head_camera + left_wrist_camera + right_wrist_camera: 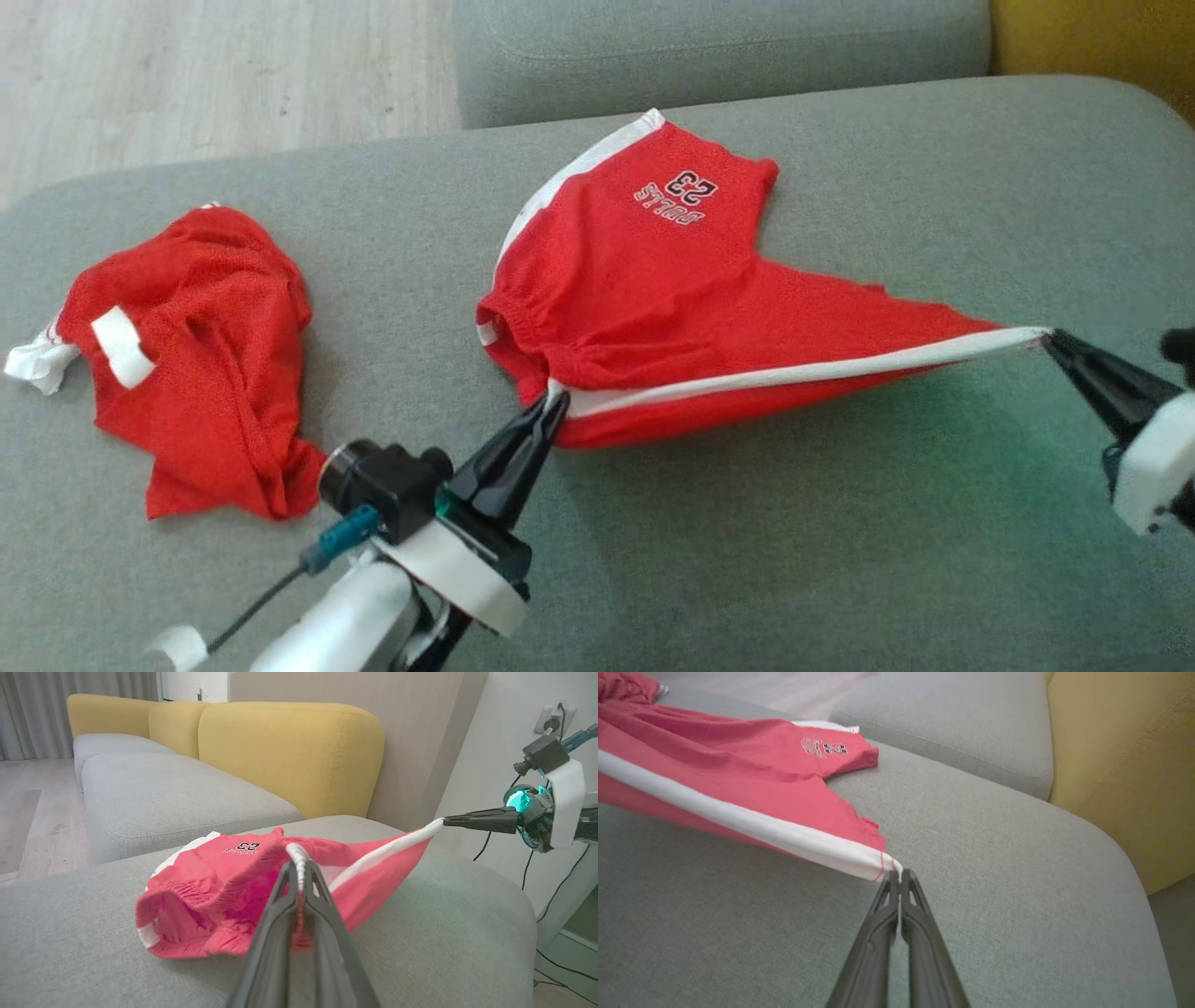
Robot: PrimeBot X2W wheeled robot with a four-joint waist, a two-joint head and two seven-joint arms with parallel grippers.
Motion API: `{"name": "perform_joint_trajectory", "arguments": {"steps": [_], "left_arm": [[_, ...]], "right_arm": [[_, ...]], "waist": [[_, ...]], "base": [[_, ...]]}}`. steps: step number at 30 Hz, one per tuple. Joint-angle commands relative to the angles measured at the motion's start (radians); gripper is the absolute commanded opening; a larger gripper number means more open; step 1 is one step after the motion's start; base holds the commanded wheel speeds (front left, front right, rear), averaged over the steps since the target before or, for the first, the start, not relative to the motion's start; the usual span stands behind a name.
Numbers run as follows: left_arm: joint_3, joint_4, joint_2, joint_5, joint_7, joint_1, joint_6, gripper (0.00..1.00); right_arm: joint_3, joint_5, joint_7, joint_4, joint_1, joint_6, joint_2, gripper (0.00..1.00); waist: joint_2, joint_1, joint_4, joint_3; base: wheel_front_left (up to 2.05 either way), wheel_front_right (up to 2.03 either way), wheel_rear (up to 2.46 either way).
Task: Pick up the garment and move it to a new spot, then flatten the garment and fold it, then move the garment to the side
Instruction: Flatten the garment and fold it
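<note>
The garment (pixel 653 280) is a pair of red shorts with white side stripes and a "23" print, stretched over the grey cushion (pixel 747 523). My left gripper (pixel 555 399) is shut on its waistband end, where the white stripe starts. My right gripper (pixel 1047 338) is shut on the hem corner at the stripe's far end. The stripe is pulled taut between them, slightly lifted off the cushion. In the left wrist view the fingers (pixel 280 896) pinch the waistband of the garment (pixel 224 877), with the right gripper (pixel 446 821) beyond. In the right wrist view my gripper (pixel 899 873) clamps the garment's (pixel 752 779) corner.
A second red mesh garment (pixel 196 355) lies crumpled at the cushion's left end. Another grey seat (pixel 709 47) and a yellow backrest (pixel 1092 37) lie beyond. Wooden floor (pixel 205 75) is at the upper left. Cables and a wall socket (pixel 553 718) are near the right arm.
</note>
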Motion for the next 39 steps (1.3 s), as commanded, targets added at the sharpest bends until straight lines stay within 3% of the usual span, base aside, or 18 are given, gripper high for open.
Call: {"name": "perform_joint_trajectory", "arguments": {"steps": [1,9,19,27,39], "left_arm": [[0.033,-0.032,0.008,-0.003,-0.005,-0.023,0.006,0.00],[0.067,-0.054,-0.025,0.007,-0.005,-0.038,0.016,0.00],[0.145,-0.022,-0.074,0.030,-0.005,-0.163,0.012,0.00],[0.174,0.048,-0.114,0.038,-0.005,-0.270,0.006,0.00],[0.167,0.120,-0.195,0.035,-0.005,-0.409,0.001,0.00]], "right_arm": [[-0.041,-0.004,-0.029,-0.012,0.009,-0.001,-0.054,0.00],[-0.202,-0.085,-0.047,-0.060,0.045,-0.001,-0.041,0.00],[-0.330,-0.257,0.097,-0.134,-0.084,-0.001,-0.009,0.00],[-0.283,-0.336,0.199,-0.145,-0.263,-0.001,-0.007,0.00],[-0.103,-0.363,0.276,-0.064,-0.573,-0.001,-0.022,0.00]], "waist": [[-0.0001,0.0003,0.006,0.003],[-0.0001,0.0003,0.043,0.064],[-0.0001,0.0003,0.128,0.190],[-0.0001,0.0003,0.196,0.295],[-0.0001,0.0003,0.288,0.431]], "base": [[0.00,0.00,0.00],[0.00,0.00,0.00],[0.00,0.00,0.00],[0.00,0.00,0.00],[0.00,0.00,0.00]]}}
